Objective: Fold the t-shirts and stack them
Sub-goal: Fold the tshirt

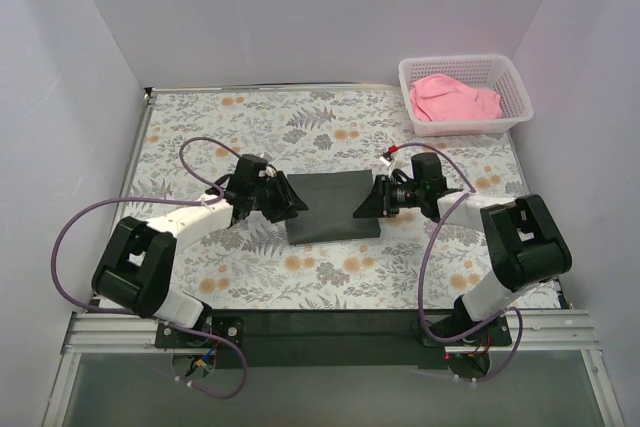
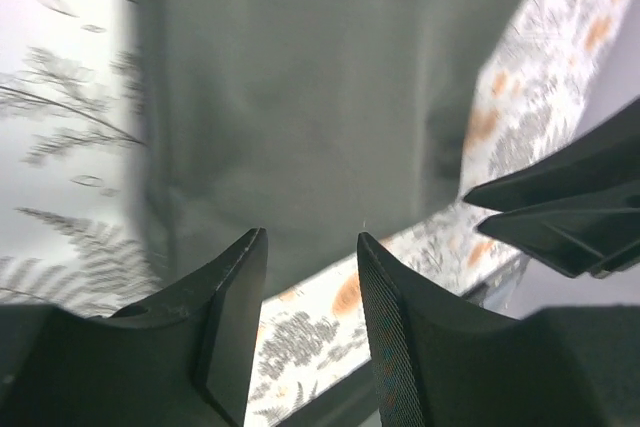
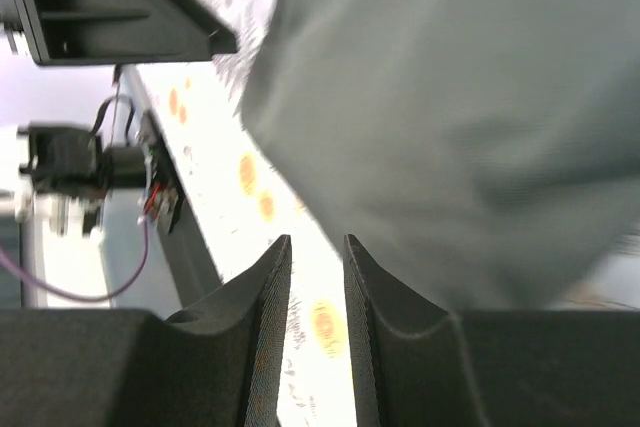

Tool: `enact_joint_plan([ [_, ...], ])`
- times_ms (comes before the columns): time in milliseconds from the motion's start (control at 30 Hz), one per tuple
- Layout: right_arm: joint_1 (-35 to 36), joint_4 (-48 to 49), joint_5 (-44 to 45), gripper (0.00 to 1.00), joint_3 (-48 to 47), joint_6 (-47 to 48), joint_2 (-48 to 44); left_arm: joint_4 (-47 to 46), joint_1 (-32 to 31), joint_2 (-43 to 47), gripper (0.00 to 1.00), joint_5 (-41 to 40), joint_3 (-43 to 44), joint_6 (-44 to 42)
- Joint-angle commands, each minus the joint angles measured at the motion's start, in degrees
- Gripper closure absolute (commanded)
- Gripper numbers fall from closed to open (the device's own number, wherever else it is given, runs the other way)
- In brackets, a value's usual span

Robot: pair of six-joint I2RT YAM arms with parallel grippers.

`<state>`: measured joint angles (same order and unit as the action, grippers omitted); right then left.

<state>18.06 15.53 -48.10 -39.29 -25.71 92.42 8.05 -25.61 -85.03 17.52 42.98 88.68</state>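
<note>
Pink t-shirt [image 1: 455, 99] partly behind basket wall [image 1: 470, 128]

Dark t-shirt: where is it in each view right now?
Top external: dark t-shirt folded mid-frame, between left gripper and right gripper.
Left wrist: fills the upper middle.
Right wrist: upper right.
Shared landmark: the floral table cover under it.

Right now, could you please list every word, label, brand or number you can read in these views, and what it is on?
No text can be read anywhere.
The dark t-shirt, pink t-shirt, white basket and floral tablecloth carry no writing.
The left arm and right arm show no legible label.
</note>
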Motion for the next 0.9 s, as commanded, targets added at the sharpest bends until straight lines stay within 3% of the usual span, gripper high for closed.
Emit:
enact_joint_plan([
  [0,3.55,1.52,-3.06,0.7,2.81,-1.18,-2.07,4.59,-1.73,1.72,0.6,3.65,1.76,-1.5],
  [300,1.19,2.75,2.13,0.75,7.47,3.13,3.64,5.57,-1.64,-4.87,0.76,1.3,-0.35,-0.09],
  [533,-2.42,3.19,-0.32,0.76,8.97,2.6,1.28,6.62,-0.41,-3.21,0.78,-0.55,-1.94,0.44],
  [700,-2.42,0.47,-1.56,0.75,4.06,1.11,-4.35,10.22,-0.32,1.27,0.64,-3.36,0.34,-1.49],
  [867,-2.94,-1.11,2.83,0.74,-7.52,1.11,-0.34,13.74,0.82,4.34,0.47,-6.79,5.35,-3.52],
])
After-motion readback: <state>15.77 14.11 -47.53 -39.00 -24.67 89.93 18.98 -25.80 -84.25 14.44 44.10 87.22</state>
